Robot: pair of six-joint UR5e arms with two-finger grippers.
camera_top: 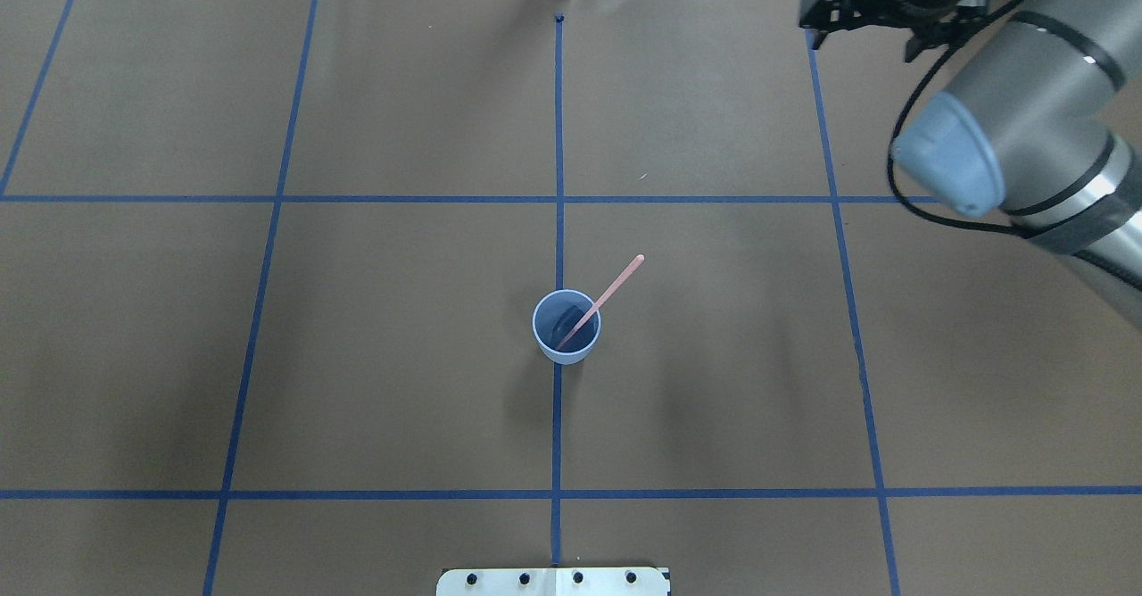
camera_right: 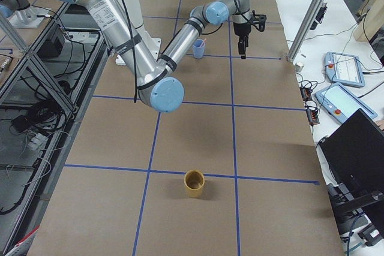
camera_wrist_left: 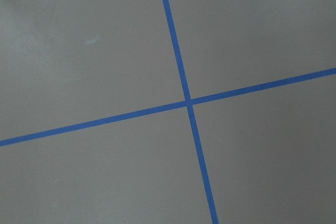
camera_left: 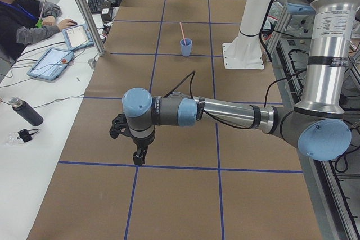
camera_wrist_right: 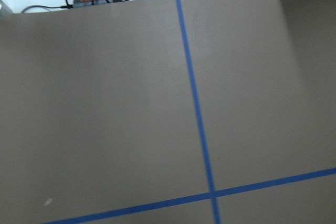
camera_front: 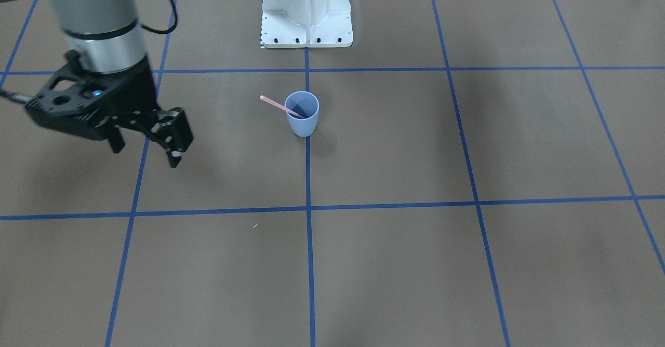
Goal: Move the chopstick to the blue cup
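At the middle of the table [camera_front: 415,264], on the centre line of blue tape [camera_front: 308,181], the blue cup [camera_front: 302,121] stands upright. The chopstick [camera_front: 275,104] is inside it, its upper part leaning out over the rim toward the robot's right. The right gripper [camera_front: 148,152] hovers well apart from the cup, toward the far edge on the robot's right side, its fingers spread wide and holding nothing. The left gripper [camera_left: 138,158] hangs near the table's left end, pointing down; how its fingers stand cannot be told. A tan cup [camera_right: 194,184] stands near the right end.
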